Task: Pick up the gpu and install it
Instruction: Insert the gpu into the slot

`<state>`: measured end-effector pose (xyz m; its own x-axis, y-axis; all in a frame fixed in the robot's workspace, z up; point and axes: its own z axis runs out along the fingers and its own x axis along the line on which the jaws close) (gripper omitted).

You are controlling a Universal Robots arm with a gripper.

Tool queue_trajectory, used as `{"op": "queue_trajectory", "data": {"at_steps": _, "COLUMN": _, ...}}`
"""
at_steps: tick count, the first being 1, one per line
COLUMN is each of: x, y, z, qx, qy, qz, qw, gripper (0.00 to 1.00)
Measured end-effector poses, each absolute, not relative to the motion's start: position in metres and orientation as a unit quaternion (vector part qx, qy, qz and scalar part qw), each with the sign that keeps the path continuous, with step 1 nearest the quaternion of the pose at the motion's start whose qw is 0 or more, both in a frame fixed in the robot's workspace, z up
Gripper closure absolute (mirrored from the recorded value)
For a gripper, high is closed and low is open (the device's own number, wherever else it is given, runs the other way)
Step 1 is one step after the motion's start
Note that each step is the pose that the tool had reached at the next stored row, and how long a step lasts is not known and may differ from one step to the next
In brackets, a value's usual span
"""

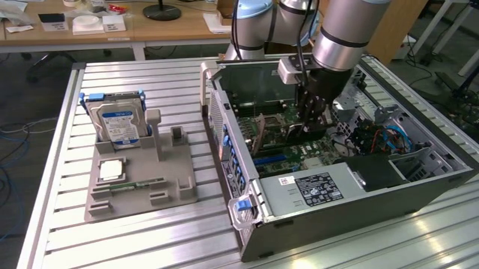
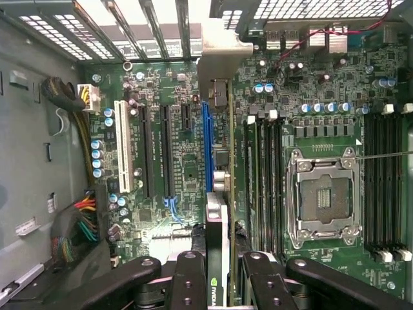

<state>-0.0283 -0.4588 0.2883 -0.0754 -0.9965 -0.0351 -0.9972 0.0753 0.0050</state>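
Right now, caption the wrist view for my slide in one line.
Gripper holding the gpu edge-on beside the blue slot on the motherboard, inside the open computer case.

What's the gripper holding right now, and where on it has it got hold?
The gpu, standing on edge in line with the motherboard's blue slot. The gripper pinches its two flat faces at the upper edge.

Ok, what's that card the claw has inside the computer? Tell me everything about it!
The gpu is a thin flat card, seen edge-on, standing over the motherboard. It has a green edge, a dark face with a green logo, and a silver bracket at its far end. The claw pinches it from both sides. It runs along the blue slot; whether it's pushed in, I can't tell.
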Motion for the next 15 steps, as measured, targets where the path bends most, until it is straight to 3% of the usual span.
{"op": "queue_trajectory", "data": {"at_steps": 15, "x": -0.0360, "y": -0.4617, "z": 0.2805, "qx": -0.680, "qy": 0.733, "qz": 0.014, "qw": 0.011, "gripper": 0.73}}
